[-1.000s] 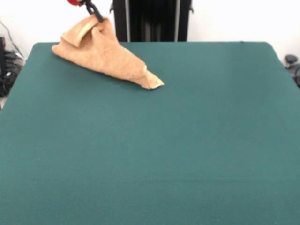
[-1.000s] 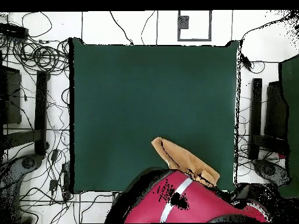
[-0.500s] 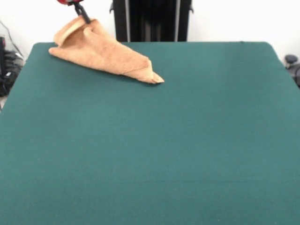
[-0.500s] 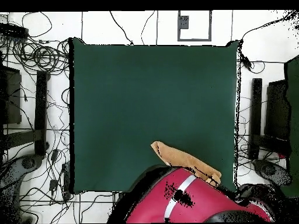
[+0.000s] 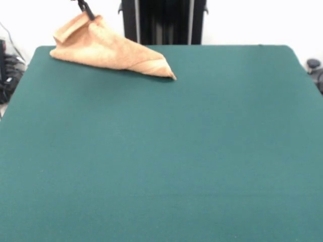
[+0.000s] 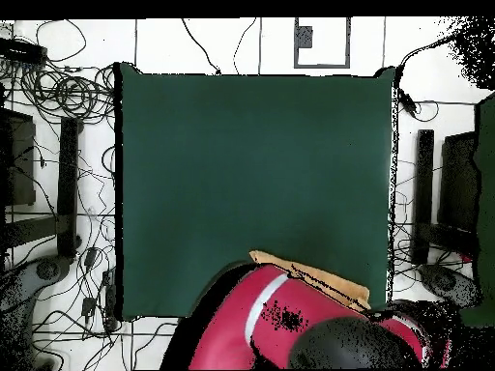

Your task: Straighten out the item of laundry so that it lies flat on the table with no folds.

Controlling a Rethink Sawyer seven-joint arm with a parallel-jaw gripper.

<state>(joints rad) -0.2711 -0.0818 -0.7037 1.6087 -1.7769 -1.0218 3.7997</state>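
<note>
The golden-tan item of laundry (image 5: 108, 50) hangs folded into a long wedge over the far left of the dark green table (image 5: 161, 151). Its upper left corner is pinched by my gripper (image 5: 87, 12), shut on the cloth at the top edge of the front view. Its pointed end (image 5: 169, 74) trails down to the right and touches the table. In the overhead view only a thin strip of the item of laundry (image 6: 309, 275) shows beside the red arm (image 6: 290, 328), which hides the gripper.
Black pedestal posts (image 5: 162, 22) stand behind the table's far edge. Cables (image 6: 58, 92) and equipment lie on the floor around the table in the overhead view.
The gripper has drawn the cloth toward the table's far left edge. The trailing tip has slid farther back, and the arm now covers more of the cloth from overhead.
</note>
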